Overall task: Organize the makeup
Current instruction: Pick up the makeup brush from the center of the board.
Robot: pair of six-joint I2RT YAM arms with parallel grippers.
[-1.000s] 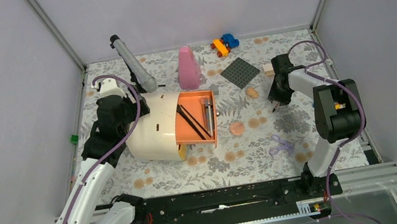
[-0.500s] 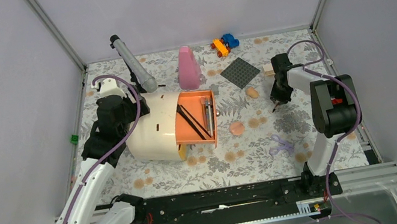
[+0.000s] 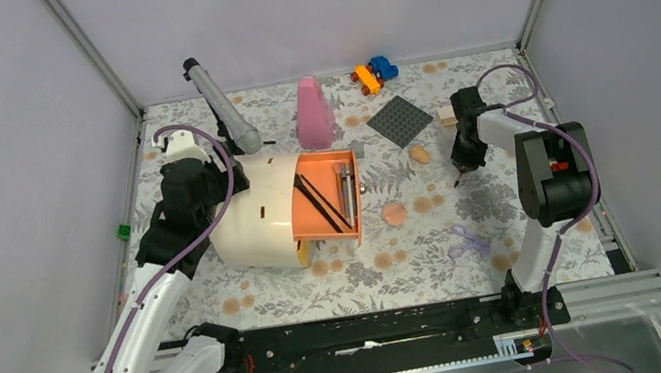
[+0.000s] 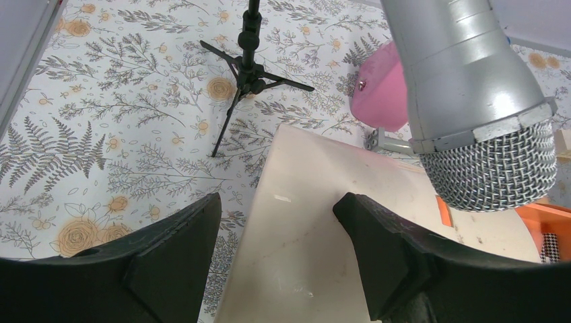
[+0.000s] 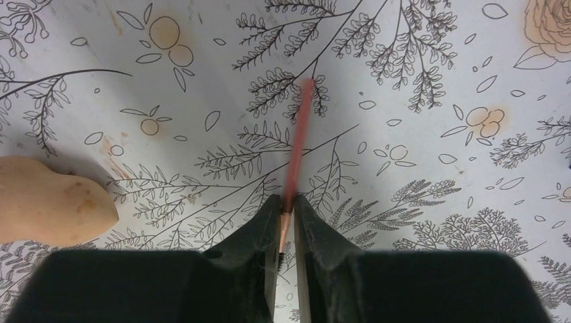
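Note:
My right gripper (image 5: 287, 202) is shut on a thin pink brush (image 5: 299, 141), whose handle points away over the floral cloth. From above, the right gripper (image 3: 458, 168) sits at the right side of the table. The peach egg-shaped sponge (image 3: 419, 153) lies just left of it and shows as well in the right wrist view (image 5: 47, 202). A round peach puff (image 3: 394, 213) lies nearer the middle. Thin dark brushes (image 3: 317, 204) lie in the orange drawer (image 3: 322, 191) of a cream case (image 3: 255, 214). My left gripper (image 4: 276, 208) stands open above the case top.
A silver microphone (image 3: 224, 118) on a black tripod stands behind the case. Along the back are a tall pink cone bottle (image 3: 312, 113), toy bricks (image 3: 372, 73), a dark studded plate (image 3: 400, 120) and a small wooden block (image 3: 446, 114). Purple scissors (image 3: 466, 243) lie front right.
The right jaws have come together on the thin pink brush, and the right arm's elbow has shifted slightly left. The left arm has not moved.

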